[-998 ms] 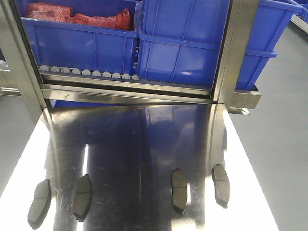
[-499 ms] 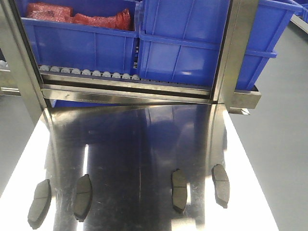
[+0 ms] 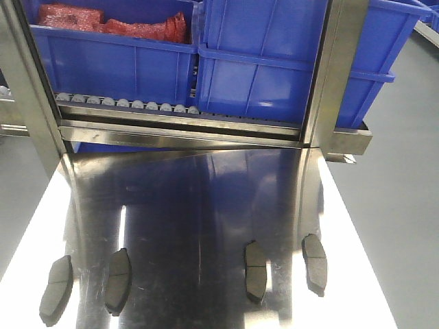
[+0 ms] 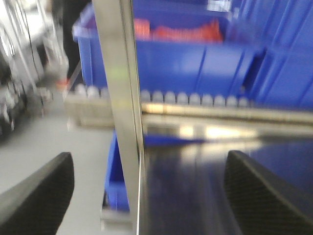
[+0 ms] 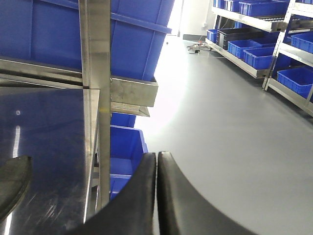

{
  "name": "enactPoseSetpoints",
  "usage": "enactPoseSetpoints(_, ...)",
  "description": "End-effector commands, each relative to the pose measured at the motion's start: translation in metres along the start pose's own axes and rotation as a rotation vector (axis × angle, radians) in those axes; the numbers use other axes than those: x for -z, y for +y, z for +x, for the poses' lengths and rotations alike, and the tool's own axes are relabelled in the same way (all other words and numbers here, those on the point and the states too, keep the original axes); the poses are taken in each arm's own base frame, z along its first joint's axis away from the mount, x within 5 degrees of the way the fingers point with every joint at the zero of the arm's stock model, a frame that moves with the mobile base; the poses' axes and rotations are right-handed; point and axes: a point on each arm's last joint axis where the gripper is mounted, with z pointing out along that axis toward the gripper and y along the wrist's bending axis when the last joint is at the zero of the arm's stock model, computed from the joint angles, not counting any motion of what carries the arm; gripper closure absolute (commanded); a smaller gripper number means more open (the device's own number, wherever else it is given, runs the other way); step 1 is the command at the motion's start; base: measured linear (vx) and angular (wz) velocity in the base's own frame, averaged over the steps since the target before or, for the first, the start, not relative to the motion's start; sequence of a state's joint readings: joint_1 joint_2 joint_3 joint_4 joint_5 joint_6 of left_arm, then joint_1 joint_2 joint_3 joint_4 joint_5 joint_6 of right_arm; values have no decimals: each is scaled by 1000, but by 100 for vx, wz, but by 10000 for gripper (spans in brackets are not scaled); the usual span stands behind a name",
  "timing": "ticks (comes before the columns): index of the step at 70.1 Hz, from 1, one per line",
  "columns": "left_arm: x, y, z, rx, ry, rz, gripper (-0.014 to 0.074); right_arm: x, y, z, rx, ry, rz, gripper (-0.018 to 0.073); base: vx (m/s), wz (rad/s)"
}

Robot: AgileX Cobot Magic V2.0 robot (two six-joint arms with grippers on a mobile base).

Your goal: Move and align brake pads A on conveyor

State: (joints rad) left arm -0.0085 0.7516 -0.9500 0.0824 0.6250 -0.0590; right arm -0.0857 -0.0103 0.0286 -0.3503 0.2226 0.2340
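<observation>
Four brake pads A lie in a row on the shiny steel tabletop [image 3: 206, 199] near its front edge: two at the left [image 3: 56, 289] [image 3: 118, 281] and two at the right [image 3: 255, 271] [image 3: 315, 264]. The dark felt-like conveyor is out of view. Neither gripper shows in the front view. My left gripper [image 4: 149, 164] is open and empty, its black fingers [image 4: 44, 191] wide apart, over the table's left edge; this view is blurred. My right gripper [image 5: 156, 156] is shut with nothing between its fingers, off the table's right edge above the floor.
Blue bins [image 3: 260, 62] stand behind the table on a steel rack with a row of small grey rollers [image 3: 123, 103]; one holds red bagged items [image 3: 116, 24]. Steel posts [image 3: 339, 68] flank the rack. More blue bins sit under the table [image 5: 124, 147] and on shelves [image 5: 259, 49].
</observation>
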Motion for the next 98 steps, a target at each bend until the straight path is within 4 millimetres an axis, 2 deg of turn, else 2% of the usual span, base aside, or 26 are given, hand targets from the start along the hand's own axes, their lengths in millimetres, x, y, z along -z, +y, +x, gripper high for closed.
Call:
enactPoseSetpoints(1,-12,-3,-8,43,31,27,15,0,1,-3,18,-70,-9,571,0,0)
enactPoseSetpoints(11,-34,-10,6,109,215,75,18,0,1,-3,18,-70,-9,571,0,0)
enactPoseSetpoints(28,-76,-19,41,127,616,89,18,0,1,-3,18,-70,-9,571,0,0)
enactPoseSetpoints(44,-119,-45,71,113,855,83,18,0,1,-3,18,-70,-9,571,0,0)
enactPoseSetpoints(57,-148,-65,96,101,975,35,18,0,1,-3,18,-70,-9,571,0,0)
enactPoseSetpoints(70,-174,-77,120,108,1054,16,18,0,1,-3,18,-70,-9,571,0,0)
enactPoseSetpoints(98,-198,-83,144,100,1104,-13,18,0,1,-3,18,-70,-9,571,0,0)
